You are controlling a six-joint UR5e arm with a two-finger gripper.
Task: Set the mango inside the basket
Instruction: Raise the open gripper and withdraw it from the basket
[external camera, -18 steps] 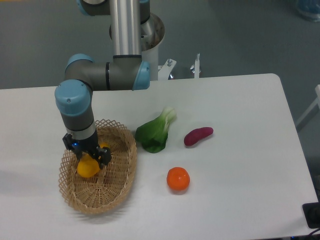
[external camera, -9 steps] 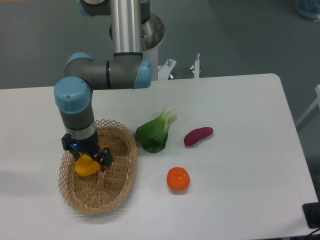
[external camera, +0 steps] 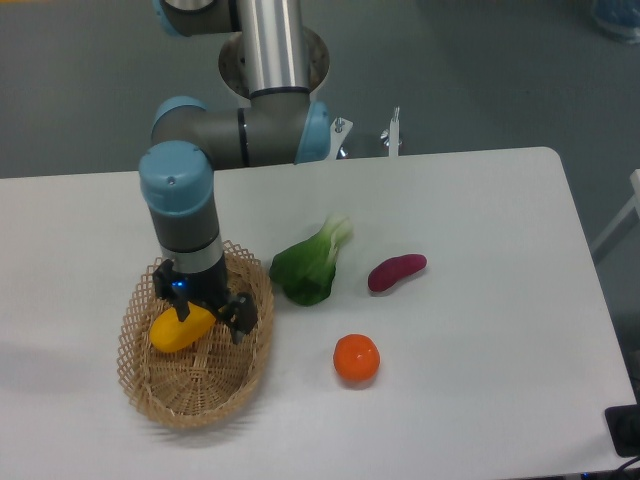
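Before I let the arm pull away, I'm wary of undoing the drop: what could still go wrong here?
The gripper hangs above the basket, clear of the mango. Dipping back down might nudge the mango or snag the lacy rim and drag the basket; lifting straight up looks safer.

A grey and blue robot arm is seen reaching down from an upright silver column, its wrist pointed straight downward. The black two-finger gripper (external camera: 208, 313) is held above the basket, its jaws spread apart and nothing clasped between them.
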